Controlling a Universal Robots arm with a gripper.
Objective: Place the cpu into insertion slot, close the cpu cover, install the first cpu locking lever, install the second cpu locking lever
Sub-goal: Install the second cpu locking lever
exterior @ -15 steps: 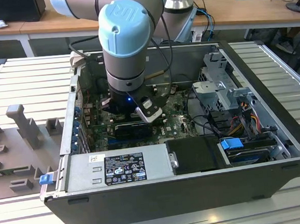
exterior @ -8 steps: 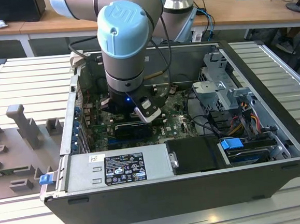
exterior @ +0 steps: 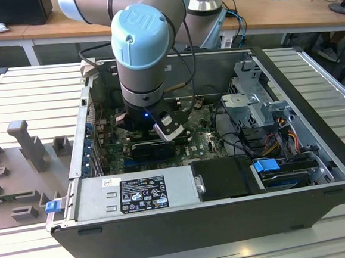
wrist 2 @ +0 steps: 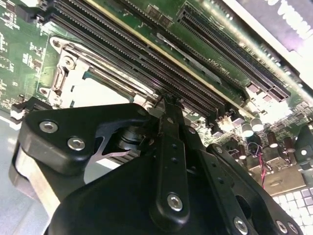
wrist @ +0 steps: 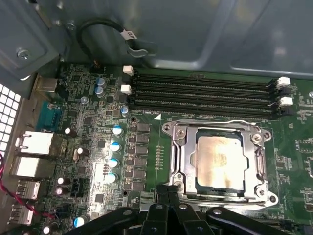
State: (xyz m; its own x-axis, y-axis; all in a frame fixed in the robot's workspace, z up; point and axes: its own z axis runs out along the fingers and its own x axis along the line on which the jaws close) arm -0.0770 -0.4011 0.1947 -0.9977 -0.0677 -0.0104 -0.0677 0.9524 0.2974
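The cpu (wrist: 221, 162) sits in the insertion slot (wrist: 188, 161), the cpu cover (wrist: 257, 159) closed over it; the hand (wrist: 168, 193), fingers pinched together and holding nothing, hovers beside the socket; long memory slots (wrist: 203, 93) run just behind.

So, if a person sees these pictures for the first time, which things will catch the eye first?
First, the big arm with its pale blue joint cap, reaching down into the open computer case in the exterior view. Then, in the first wrist view, the cpu with its pale metal top, lying in the insertion slot with the cpu cover framing it. The black hand sits at the socket's edge.
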